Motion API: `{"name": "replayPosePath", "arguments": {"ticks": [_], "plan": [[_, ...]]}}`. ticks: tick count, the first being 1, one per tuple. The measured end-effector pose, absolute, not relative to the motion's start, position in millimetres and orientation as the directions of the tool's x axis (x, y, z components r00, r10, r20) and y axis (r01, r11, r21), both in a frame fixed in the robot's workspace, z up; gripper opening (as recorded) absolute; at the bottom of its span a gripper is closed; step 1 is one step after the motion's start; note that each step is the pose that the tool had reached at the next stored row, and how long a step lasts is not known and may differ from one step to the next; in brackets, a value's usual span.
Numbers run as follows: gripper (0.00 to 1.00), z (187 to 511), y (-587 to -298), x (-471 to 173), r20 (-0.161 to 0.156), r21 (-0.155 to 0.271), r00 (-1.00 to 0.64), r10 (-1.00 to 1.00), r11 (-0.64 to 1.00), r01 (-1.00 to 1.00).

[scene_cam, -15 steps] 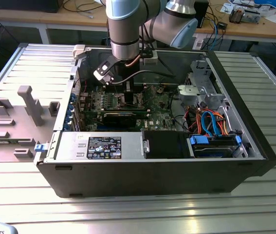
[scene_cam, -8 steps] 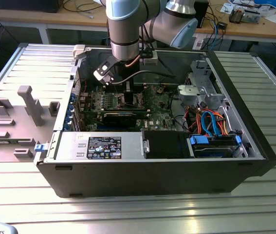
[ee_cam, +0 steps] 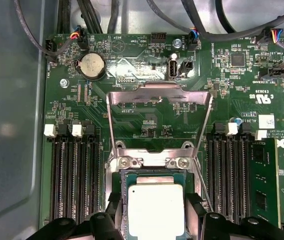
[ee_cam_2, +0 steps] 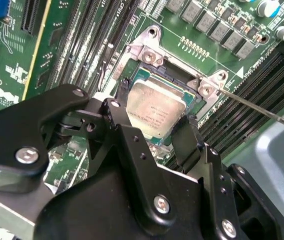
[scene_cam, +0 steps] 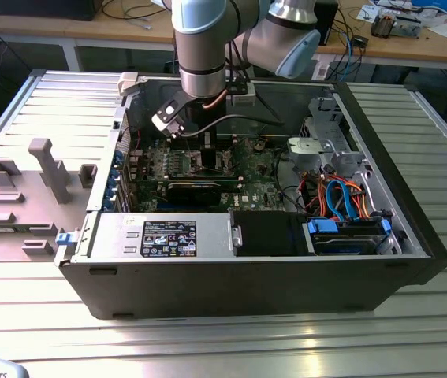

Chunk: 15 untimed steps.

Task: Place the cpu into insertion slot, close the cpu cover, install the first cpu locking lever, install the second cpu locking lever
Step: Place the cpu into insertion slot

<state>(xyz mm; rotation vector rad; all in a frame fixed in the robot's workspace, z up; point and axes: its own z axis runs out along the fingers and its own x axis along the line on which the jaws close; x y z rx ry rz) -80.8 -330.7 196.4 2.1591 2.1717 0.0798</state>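
The cpu is a silvery-tan square plate lying in or just over the insertion slot, whose dark inside and metal rim show along one edge. My gripper has its black fingers against two opposite sides of the cpu and is shut on it. The cpu cover is a thin metal frame standing swung open behind the slot. A thin wire locking lever sticks out to the side, unlatched. In the exterior view my gripper reaches down into the case over the green circuit board.
Black memory slots flank the socket on both sides. A long black card lies in front of it. Blue and orange cables and a drive cage fill the case's right. A grey fixture stands outside at the exterior view's left.
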Motion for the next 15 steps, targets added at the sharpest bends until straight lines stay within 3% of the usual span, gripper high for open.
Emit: {"name": "replayPosePath", "arguments": {"ticks": [15], "plan": [[0.62,195.9,-327.3,-80.8,-0.019,0.092,-0.005,1.0,0.006,0.996]]}}
